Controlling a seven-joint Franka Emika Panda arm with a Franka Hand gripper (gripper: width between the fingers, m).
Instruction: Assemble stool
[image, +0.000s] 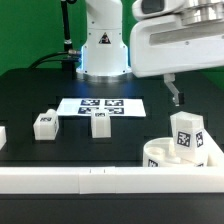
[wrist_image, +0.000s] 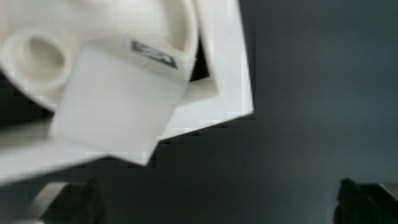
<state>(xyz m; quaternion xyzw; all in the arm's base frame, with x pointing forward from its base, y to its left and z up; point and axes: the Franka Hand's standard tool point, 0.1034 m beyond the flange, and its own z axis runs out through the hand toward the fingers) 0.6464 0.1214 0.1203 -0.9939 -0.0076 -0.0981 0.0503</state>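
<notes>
A green backdrop (image: 28, 28) stands behind the black table (image: 30, 95).

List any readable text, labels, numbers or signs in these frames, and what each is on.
No words, brands or numbers are readable.
Marker board: black-and-white square tags, patterns only.
Leg at the exterior view's left, middle leg, leg at the exterior view's right: square tags, no letters.
Wrist view: tag on a white part, too blurred to read.

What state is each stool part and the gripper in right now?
Gripper: open, empty.
Seat: lying flat, not gripped.
Leg on seat: upright, slightly tilted, not gripped.
Leg at the exterior view's left: loose, upright, apart from seat.
Middle leg: loose, upright, apart from seat.
</notes>
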